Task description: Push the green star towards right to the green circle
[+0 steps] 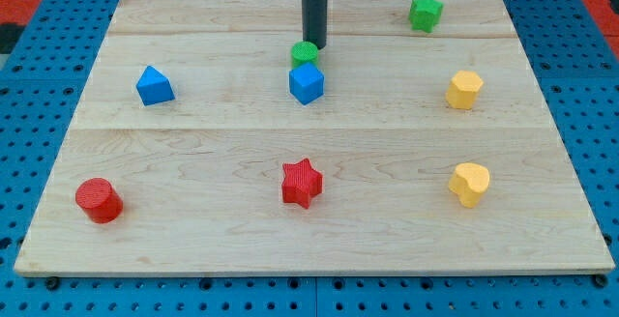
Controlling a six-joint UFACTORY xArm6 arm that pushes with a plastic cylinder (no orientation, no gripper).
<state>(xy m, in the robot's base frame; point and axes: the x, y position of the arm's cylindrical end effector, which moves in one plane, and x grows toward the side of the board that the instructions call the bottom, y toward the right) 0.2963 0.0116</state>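
my tip (315, 45) touching green circle (305, 53) at its right edge, far centre of desk (232, 153). green star (425, 13) well apart, far right (no jaws, just rod). blue cube (307, 83) just near of circle.

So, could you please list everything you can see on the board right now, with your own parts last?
green star: one, green, top right of the view
green circle: one, green, top centre, partly in front of the rod
blue cube: one, blue, just below the green circle
blue block: one, blue, left side
yellow block: one, yellow, right side
yellow heart: one, yellow, lower right
red star: one, red, lower centre
red cylinder: one, red, lower left
wooden board: one, pale wood
my tip: one, dark rod end, at the green circle's right edge
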